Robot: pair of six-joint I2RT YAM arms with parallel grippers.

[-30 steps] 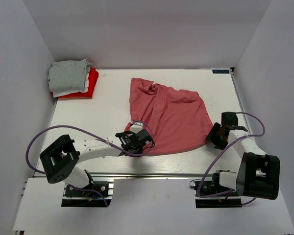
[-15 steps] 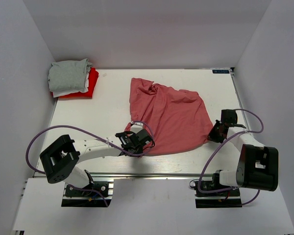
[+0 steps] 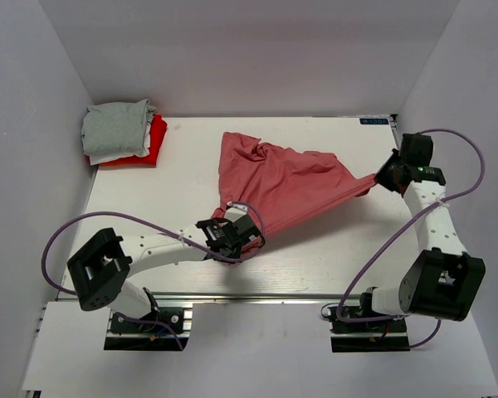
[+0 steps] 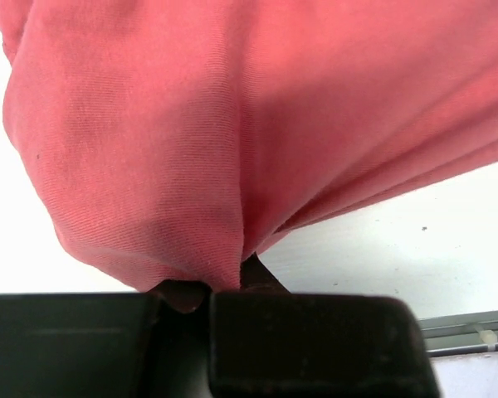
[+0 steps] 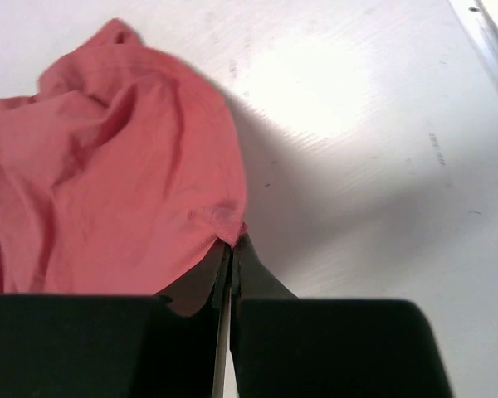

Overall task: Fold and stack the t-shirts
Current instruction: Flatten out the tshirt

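Salmon-pink t-shirt (image 3: 278, 186) is held taut above the middle of the desk (image 3: 340, 249), one edge clamped in the fully closed left pincer (image 3: 231, 241) near, another in the fully closed right pincer (image 3: 383, 178) far right. Soft, light cloth is judged prone to sagging; corners and hems are best gripped.

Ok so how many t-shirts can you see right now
4. The salmon-pink t-shirt is stretched out in the middle; three are stacked in the far left corner: grey t-shirt on top, white t-shirt peeking beneath, red t-shirt at the bottom. More may be hidden.
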